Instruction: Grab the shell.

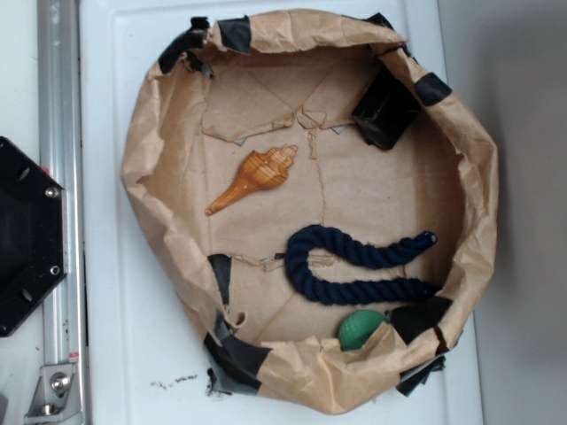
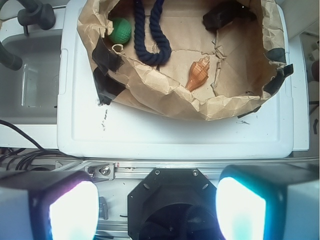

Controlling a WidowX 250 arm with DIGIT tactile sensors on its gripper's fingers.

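Note:
The shell (image 1: 254,178) is glossy orange-brown with a ribbed spiral body and a long pointed tail. It lies on the brown paper floor of the bin, left of centre, tail toward the lower left. In the wrist view the shell (image 2: 198,73) shows partly behind the crumpled near paper wall. My gripper (image 2: 157,207) is open, its two glowing pads (image 2: 74,210) wide apart with nothing between them. It hangs over the black robot base (image 2: 172,200), well outside the bin and far from the shell. The gripper does not appear in the exterior view.
The paper-lined bin (image 1: 155,150) has crumpled raised walls patched with black tape. Inside lie a dark blue rope (image 1: 350,266), a green ball (image 1: 361,329) and a black block (image 1: 386,110). The black base (image 1: 27,235) and a metal rail (image 1: 64,204) lie left of the bin.

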